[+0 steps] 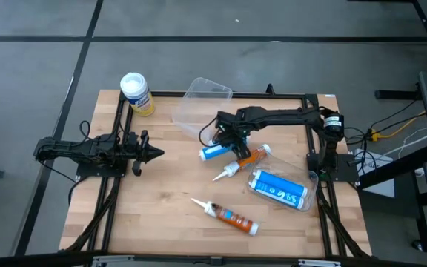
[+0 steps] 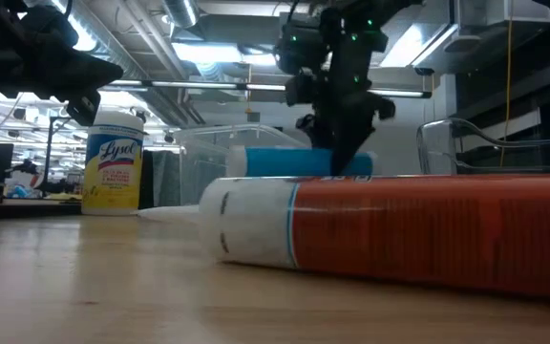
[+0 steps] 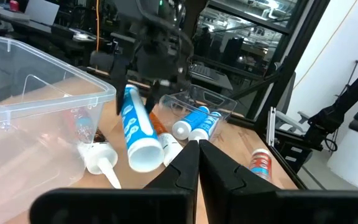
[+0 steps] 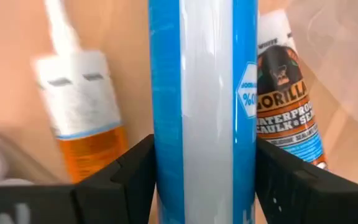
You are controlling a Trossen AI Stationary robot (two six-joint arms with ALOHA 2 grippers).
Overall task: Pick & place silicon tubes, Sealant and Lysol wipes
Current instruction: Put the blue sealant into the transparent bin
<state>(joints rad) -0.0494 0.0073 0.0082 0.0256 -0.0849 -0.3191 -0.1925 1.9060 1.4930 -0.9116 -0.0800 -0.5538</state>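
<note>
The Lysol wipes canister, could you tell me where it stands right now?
In the high view the Lysol wipes canister stands upright at the table's far left corner, left of the clear plastic bin, beyond the parked left gripper.

- Lysol wipes [image 1: 137,94] — yellow canister with a white lid, near the table's far left corner; white lettering on a blue patch of the label.
- Table [image 1: 161,193] — pale wood in plank stripes, framed in black.
- Blue tube [image 1: 215,151] between the dark fingers of the right gripper [image 1: 224,141] — blue with a broad white band.
- Orange tube [image 1: 232,218] near the front edge — orange body, white nozzle.
- Second orange tube [image 1: 245,160] mid-table, white nozzle.
- Clear bin [image 1: 199,100] at the far edge, colourless.
</note>
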